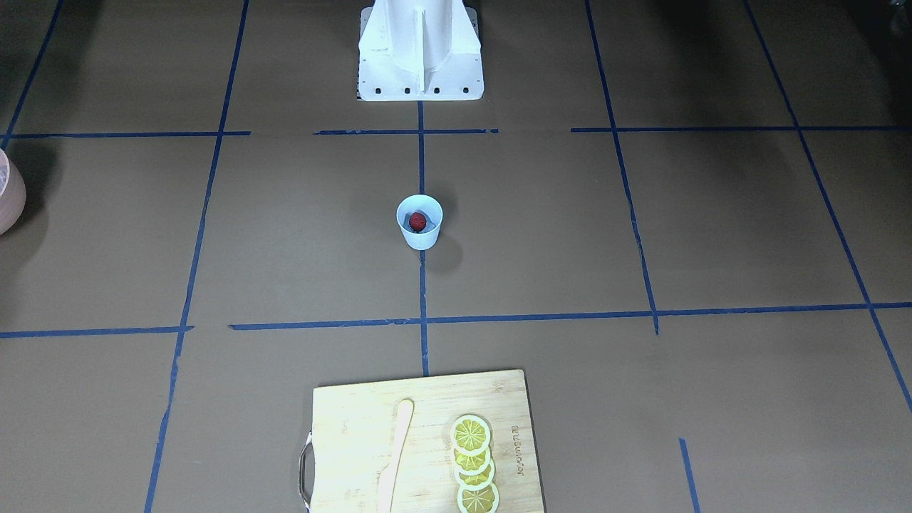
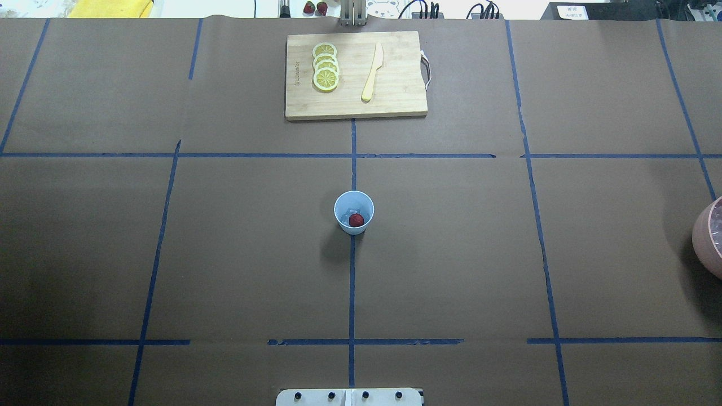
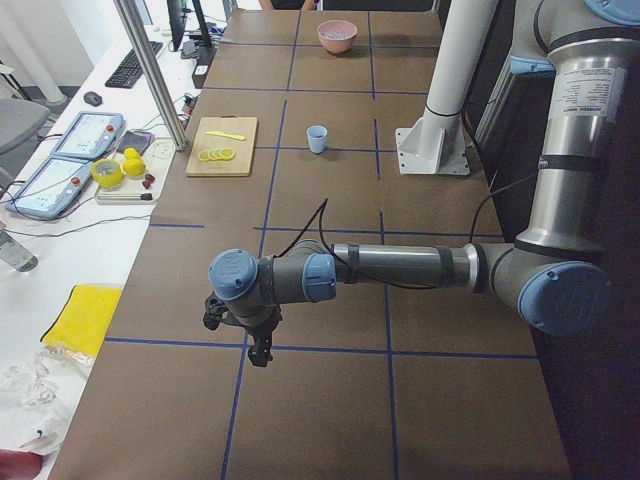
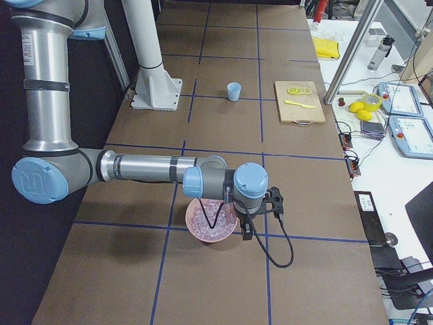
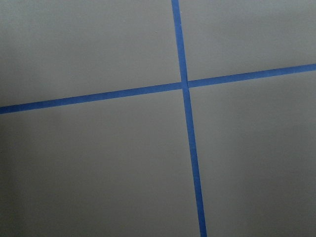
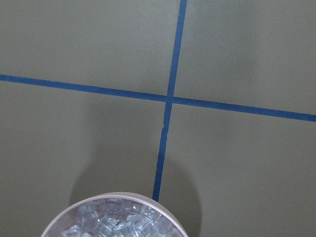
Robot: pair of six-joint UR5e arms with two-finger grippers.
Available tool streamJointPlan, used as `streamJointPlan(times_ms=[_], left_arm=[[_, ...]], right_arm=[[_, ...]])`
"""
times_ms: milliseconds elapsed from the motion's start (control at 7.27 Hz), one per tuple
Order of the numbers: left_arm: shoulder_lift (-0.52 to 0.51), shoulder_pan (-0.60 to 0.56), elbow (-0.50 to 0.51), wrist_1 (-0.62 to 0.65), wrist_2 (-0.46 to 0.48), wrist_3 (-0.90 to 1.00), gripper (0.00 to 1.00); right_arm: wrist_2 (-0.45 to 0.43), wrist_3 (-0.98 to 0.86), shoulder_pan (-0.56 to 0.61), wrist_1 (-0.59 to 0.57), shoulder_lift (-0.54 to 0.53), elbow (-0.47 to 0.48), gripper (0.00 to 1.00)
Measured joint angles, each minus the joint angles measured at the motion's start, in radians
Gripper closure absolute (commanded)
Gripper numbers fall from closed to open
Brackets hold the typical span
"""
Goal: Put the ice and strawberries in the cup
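Note:
The pale-blue cup (image 1: pixel 420 231) (image 2: pixel 345 204) stands upright at the table's centre on a blue tape line. A dark-red strawberry (image 1: pixel 417 221) (image 2: pixel 356 220) lies inside it, with what looks like bluish ice (image 2: pixel 345 216) beside it. More ice (image 6: pixel 116 223) fills the pink bowl (image 6: pixel 118 195) (image 4: pixel 203 233). My left gripper (image 3: pixel 258 350) hangs over bare table far from the cup. My right gripper (image 4: pixel 245 233) hangs beside the pink bowl. Each shows only in a side view, so I cannot tell whether it is open or shut.
A wooden cutting board (image 2: pixel 395 101) (image 1: pixel 342 413) at the table's far edge holds several lemon slices (image 2: pixel 325 66) and a pale knife (image 2: pixel 372 73). The pink bowl (image 2: pixel 705 242) sits at the table's right end. The robot's base (image 1: pixel 420 50) stands at the near edge.

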Motion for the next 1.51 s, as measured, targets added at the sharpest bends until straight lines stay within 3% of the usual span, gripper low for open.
streamJointPlan(times_ms=[413, 1514], left_arm=[[0.001, -0.002, -0.015, -0.031, 0.004, -0.102, 0.00], [0.019, -0.002, -0.008, -0.092, 0.006, -0.109, 0.00]], right_arm=[[-0.002, 0.000, 0.000, 0.000, 0.000, -0.002, 0.00], [-0.001, 0.001, 0.001, 0.001, 0.003, 0.001, 0.00]])
